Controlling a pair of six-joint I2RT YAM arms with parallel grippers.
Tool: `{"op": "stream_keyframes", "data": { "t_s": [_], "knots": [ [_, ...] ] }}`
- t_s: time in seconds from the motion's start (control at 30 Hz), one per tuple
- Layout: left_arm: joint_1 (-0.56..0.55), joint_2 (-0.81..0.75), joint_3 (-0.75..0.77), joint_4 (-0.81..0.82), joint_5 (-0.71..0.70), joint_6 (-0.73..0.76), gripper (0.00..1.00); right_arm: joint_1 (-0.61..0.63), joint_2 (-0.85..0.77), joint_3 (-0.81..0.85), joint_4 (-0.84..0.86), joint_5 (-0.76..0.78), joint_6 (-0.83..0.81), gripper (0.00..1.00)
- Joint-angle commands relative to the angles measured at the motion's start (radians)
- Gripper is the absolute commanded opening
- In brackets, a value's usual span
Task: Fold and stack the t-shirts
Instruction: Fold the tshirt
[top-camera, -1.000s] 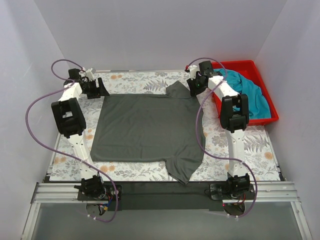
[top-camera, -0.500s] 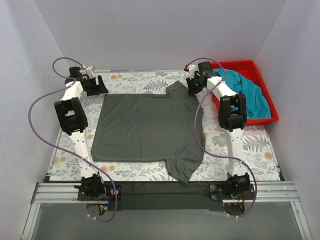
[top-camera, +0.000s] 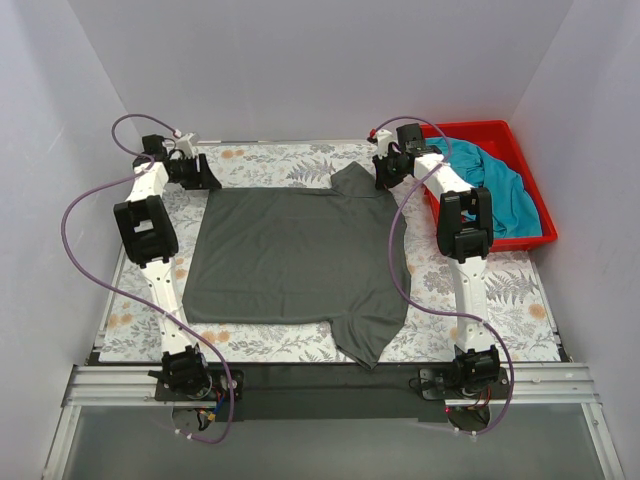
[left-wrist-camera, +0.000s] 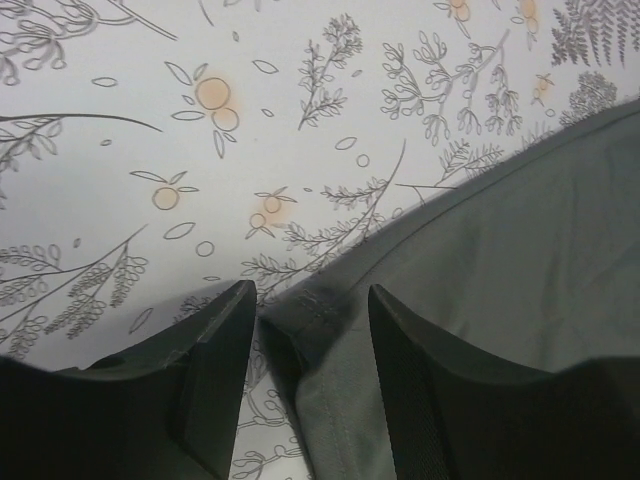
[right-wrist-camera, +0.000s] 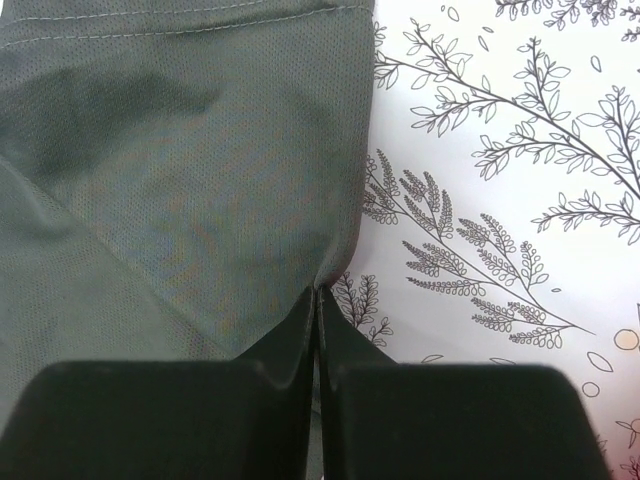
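Charcoal t-shirt (top-camera: 295, 250) lies flat on the table (top-camera: 520, 300). Right gripper (right-wrist-camera: 318, 300) is pinched tight on what seems its far sleeve. Left gripper (left-wrist-camera: 308, 330), jaws half-parted, straddles the far corner. Next it must clamp, then both lift to fold.

The dark charcoal t-shirt (top-camera: 295, 255) I work on lies spread flat, sleeves out, left of the red bin (top-camera: 538, 238); the teal-blue t-shirt (top-camera: 500, 190) sits crumpled inside that bin.
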Motion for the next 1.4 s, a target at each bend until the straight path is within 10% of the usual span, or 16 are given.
{"op": "stream_keyframes", "data": {
  "t_s": [0.0,0.27,0.53,1.37],
  "knots": [
    [-0.007,-0.011,0.013,-0.051,0.077,0.046,0.46,-0.001,0.013,0.034,0.008,-0.035,-0.012,0.01],
    [-0.008,-0.008,0.027,-0.057,0.107,0.043,0.34,-0.001,-0.009,0.035,0.011,-0.058,-0.015,0.01],
    [-0.008,-0.006,0.039,-0.022,0.069,0.026,0.00,-0.017,-0.030,0.034,0.025,-0.063,-0.012,0.01],
    [0.001,-0.233,-0.205,0.146,0.137,0.164,0.00,-0.035,-0.219,-0.118,0.027,-0.188,-0.032,0.01]
  ]
}}
